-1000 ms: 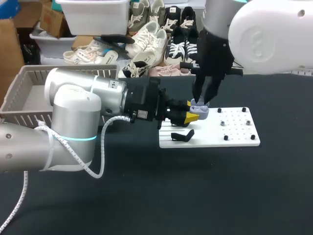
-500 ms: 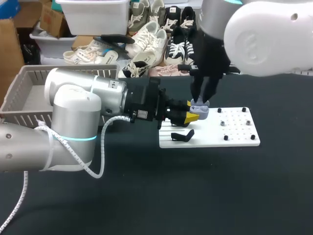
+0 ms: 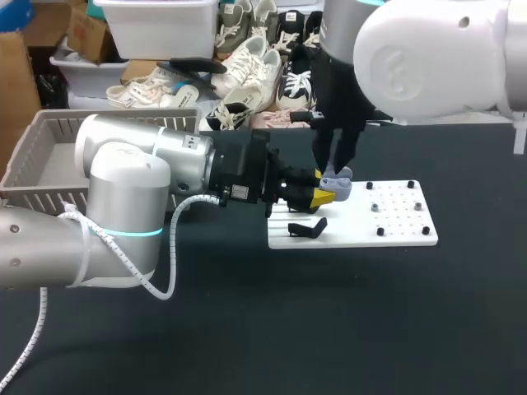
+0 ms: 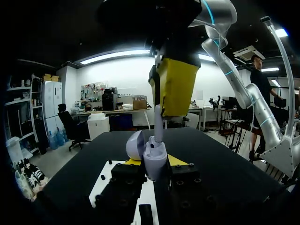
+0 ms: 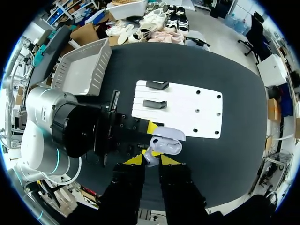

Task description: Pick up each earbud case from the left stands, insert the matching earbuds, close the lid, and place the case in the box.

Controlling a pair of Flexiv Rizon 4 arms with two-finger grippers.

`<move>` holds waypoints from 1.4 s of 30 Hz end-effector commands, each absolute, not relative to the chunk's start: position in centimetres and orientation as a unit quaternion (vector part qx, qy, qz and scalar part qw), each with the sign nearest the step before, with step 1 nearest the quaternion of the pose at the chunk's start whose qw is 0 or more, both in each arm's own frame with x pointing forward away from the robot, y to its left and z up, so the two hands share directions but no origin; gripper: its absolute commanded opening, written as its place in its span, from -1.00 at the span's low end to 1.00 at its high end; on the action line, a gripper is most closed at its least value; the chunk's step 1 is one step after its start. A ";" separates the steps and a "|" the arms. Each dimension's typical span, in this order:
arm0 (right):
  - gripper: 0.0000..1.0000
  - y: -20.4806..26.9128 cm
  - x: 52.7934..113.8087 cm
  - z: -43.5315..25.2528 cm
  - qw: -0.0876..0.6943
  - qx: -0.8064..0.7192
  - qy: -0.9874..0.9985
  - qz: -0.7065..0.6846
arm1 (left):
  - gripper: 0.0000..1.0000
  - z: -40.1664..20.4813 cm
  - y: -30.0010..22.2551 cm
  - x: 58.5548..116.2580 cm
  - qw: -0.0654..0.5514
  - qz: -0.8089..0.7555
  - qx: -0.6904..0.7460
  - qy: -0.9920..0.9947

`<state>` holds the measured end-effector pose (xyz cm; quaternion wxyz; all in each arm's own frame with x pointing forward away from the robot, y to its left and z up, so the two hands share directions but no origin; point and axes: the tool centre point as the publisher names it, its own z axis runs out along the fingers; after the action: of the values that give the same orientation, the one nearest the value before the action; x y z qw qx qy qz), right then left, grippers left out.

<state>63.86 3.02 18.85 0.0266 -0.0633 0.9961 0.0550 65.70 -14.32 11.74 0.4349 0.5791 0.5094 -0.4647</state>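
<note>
My left gripper (image 3: 324, 196) reaches in level over the white board (image 3: 399, 224), shut on a lavender earbud case (image 3: 339, 188) whose lid stands open. In the left wrist view the case (image 4: 154, 159) sits between that gripper's yellow tips, lid tipped to one side. My right gripper (image 3: 333, 170) comes straight down onto the case, shut on a pale earbud (image 4: 158, 126) whose lower end is at the case's opening. The right wrist view shows this earbud (image 5: 150, 156) pinched between the right fingertips, beside the case (image 5: 168, 144).
Two black stands (image 5: 157, 85) (image 5: 154, 104) sit on the board's left part; one stand (image 3: 306, 228) shows under my left gripper. Small black pegs dot the board's right half. A grey basket (image 3: 49, 164) stands at the table's far left.
My right arm has shifted a little to the left above the case, with its fingertips still at the case. The left arm and the case have stayed put.
</note>
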 end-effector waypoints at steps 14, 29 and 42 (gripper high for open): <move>-1.00 2.9 64.8 17.3 0.010 -0.054 0.996 0.063 | -1.00 11.7 -14.3 65.8 0.435 -0.465 0.579 0.509; -1.00 2.7 65.0 17.0 0.016 -0.049 0.996 0.067 | -1.00 11.7 -14.3 65.8 0.435 -0.465 0.579 0.509; -1.00 2.8 65.2 16.4 0.007 -0.053 0.996 0.073 | -1.00 11.7 -14.3 65.8 0.435 -0.465 0.579 0.509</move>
<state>64.98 2.71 16.48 0.0089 -0.0530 0.9958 0.0744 65.73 -14.27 11.63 0.4347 0.5790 0.5098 -0.4645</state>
